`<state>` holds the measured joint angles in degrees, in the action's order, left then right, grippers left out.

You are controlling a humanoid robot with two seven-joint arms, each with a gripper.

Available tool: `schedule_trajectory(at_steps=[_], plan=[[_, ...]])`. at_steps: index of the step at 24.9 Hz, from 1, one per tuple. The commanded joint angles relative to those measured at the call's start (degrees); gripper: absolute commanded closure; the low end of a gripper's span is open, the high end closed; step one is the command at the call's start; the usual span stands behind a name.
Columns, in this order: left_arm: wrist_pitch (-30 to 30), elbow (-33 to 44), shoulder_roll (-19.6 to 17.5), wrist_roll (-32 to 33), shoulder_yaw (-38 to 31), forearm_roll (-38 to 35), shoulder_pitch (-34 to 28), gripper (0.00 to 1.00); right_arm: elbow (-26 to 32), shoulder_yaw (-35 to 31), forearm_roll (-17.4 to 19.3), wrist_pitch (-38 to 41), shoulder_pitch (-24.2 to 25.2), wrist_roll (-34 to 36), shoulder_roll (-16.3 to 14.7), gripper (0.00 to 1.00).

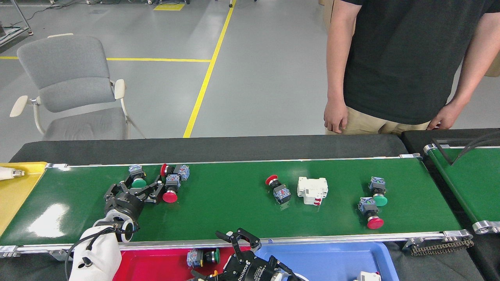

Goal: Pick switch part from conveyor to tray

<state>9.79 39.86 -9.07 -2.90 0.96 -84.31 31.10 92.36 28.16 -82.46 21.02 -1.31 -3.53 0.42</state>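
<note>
The conveyor (234,210) carries several switch parts. My left gripper (141,184) is open low over the belt, its fingers on either side of a green-button switch part (137,177). Two red-button switch parts (172,184) lie just to its right. My right gripper (224,255) is at the bottom edge, open over the seam between the red tray (156,265) and the blue tray. A switch part with a green button (203,256) lies loose in the red tray beside it. A bit of yellow shows under that gripper.
Further along the belt lie a red-button part (278,189), a white breaker (312,190), and a green (377,191) and a red part (370,214). Blue tray (332,257), yellow tray (15,191) with a bulb (8,173), a second belt (465,179), a person (398,66) behind.
</note>
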Motion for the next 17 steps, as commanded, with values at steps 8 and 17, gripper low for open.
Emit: schedule_trajectory(at_steps=[8, 17], plan=[[16.39, 19.98, -1.3, -3.78, -0.17, 0.55, -15.0, 0.82, 7.83, -22.18, 0.11, -24.71, 19.15, 10.56, 1.25, 0.0], [35.21, 51.02, -2.62, -3.34, -0.08, 0.73, -36.64, 0.46, 6.25, -22.27, -0.69, -33.76, 16.25, 8.98, 0.46, 0.0]])
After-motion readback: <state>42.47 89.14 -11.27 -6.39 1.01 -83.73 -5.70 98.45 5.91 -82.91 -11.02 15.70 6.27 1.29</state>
